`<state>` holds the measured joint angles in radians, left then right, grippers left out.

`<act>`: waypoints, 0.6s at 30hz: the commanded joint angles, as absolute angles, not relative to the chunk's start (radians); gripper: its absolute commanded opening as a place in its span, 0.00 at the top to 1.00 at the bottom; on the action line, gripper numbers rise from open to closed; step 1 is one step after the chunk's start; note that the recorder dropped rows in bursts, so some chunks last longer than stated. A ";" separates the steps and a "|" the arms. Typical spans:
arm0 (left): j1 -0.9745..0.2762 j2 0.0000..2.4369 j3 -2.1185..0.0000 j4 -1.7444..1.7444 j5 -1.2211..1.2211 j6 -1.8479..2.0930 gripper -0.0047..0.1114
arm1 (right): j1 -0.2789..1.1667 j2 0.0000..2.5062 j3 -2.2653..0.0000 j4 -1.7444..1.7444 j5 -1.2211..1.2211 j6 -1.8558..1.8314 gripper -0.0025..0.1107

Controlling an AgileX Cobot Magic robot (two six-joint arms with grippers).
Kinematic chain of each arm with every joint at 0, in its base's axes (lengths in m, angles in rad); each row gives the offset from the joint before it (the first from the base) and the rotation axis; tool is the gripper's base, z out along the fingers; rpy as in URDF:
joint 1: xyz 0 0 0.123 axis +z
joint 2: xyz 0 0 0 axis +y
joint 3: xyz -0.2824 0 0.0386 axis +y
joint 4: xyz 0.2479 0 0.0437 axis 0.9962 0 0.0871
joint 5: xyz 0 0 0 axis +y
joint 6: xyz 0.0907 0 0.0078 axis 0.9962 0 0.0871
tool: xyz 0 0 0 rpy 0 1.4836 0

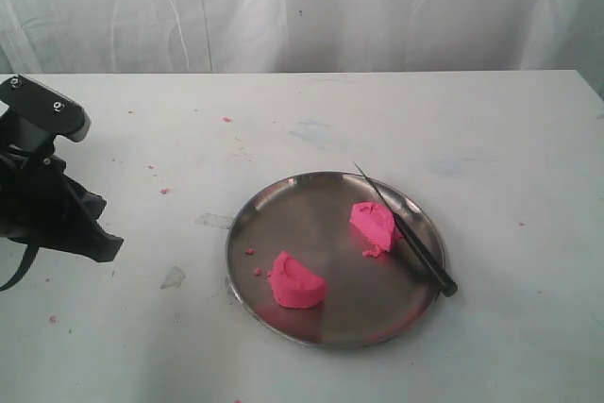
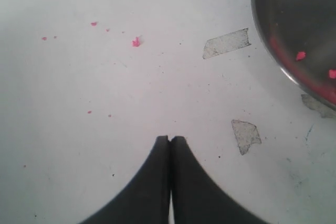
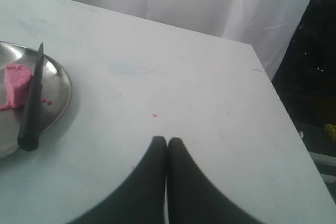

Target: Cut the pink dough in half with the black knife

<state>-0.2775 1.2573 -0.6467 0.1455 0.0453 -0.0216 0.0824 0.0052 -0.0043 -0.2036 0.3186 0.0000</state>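
The pink dough lies as two half-moon lumps on the steel plate (image 1: 283,323): one lump (image 1: 296,281) near the front left, the other (image 1: 374,224) at the right. The black knife (image 1: 408,235) rests across the plate's right side beside that lump, its handle over the rim; the right wrist view shows the knife (image 3: 32,103) and one lump (image 3: 17,85) too. My left gripper (image 2: 170,138) is shut and empty over bare table left of the plate. Shut and empty as well, my right gripper (image 3: 167,140) hangs over bare table right of the plate.
Tiny pink crumbs (image 1: 164,190) and worn tape patches (image 2: 226,43) dot the white table. A white curtain (image 1: 302,7) hangs behind it. The table's right edge (image 3: 286,114) drops off to a dark area. The left arm's body (image 1: 42,186) stands at the far left.
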 commanded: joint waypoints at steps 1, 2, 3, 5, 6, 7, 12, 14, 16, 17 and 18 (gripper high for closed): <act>-0.282 1.247 -0.640 0.135 0.047 -0.027 0.96 | 0.079 0.000 0.000 -0.216 0.323 -0.024 0.98; -0.282 1.247 -0.640 0.135 0.047 -0.027 0.96 | 0.079 0.000 0.000 -0.216 0.323 -0.024 0.98; -0.282 1.247 -0.640 0.135 0.047 -0.027 0.96 | 0.079 0.000 0.000 -0.216 0.323 -0.024 0.98; -0.282 1.247 -0.640 0.135 0.047 -0.027 0.96 | 0.079 0.000 0.000 -0.216 0.323 -0.024 0.98; -0.282 1.247 -0.640 0.135 0.047 -0.027 0.96 | 0.079 0.000 0.000 -0.216 0.325 -0.024 0.98; -0.282 1.247 -0.640 0.135 0.047 -0.027 0.96 | 0.079 0.000 0.000 -0.216 0.325 -0.024 0.98; -0.282 1.247 -0.640 0.135 0.047 -0.027 0.96 | 0.079 0.000 0.000 -0.216 0.325 -0.024 0.98; -0.292 1.230 -0.640 0.135 0.056 -0.027 0.96 | 0.079 0.000 0.000 -0.214 0.329 -0.024 0.98; -0.290 1.203 -0.640 0.135 0.065 -0.027 0.96 | 0.079 0.000 0.000 -0.213 0.329 -0.024 0.98; -0.290 1.179 -0.640 0.135 0.065 -0.027 0.96 | 0.079 0.000 0.000 -0.214 0.332 -0.024 0.98; -0.290 1.156 -0.640 0.135 0.063 -0.027 0.96 | 0.079 0.000 0.000 -0.214 0.334 -0.024 0.98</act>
